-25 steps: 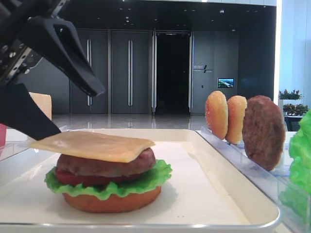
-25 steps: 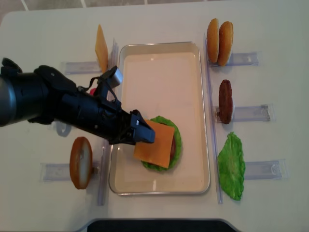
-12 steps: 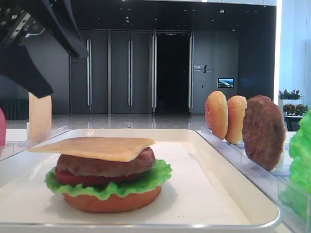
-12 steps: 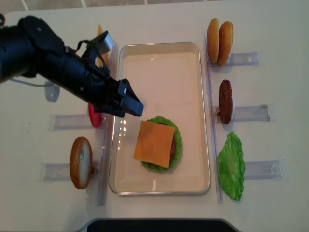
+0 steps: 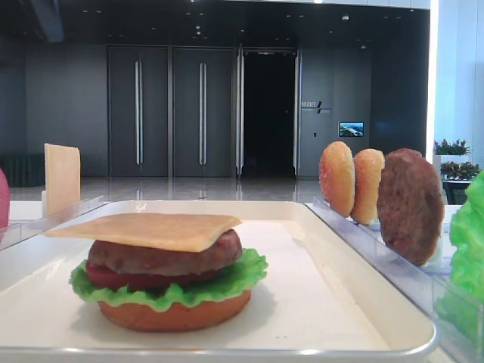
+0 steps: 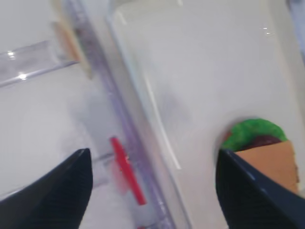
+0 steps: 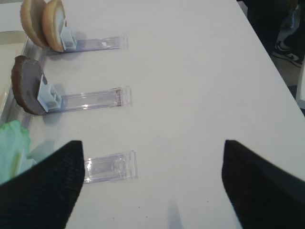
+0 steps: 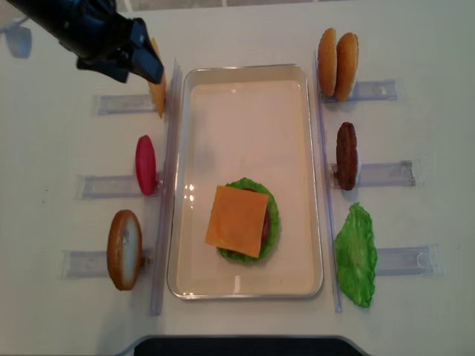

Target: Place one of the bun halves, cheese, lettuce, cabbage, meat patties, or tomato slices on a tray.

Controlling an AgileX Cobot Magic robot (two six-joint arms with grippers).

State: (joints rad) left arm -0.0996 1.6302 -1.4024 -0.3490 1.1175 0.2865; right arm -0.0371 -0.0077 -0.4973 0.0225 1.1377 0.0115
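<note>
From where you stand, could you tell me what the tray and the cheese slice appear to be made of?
The tray: probably white plastic or enamelled metal, glossy, judging by highlights along its rounded rim. The cheese: seemingly a stiff plastic replica with a matte, uniform surface; it overhangs the patty without drooping.

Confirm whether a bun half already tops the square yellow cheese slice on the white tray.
No: the square yellow cheese slice is the stack's bare top layer on the white tray.

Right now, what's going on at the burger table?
A stack sits on the tray: bun, lettuce, tomato, patty, with the cheese on top. The left gripper is open and empty, up by the spare cheese slice at the tray's far left corner. The right gripper hangs open over bare table beside the racks. A bun half waits on the left rack.
</note>
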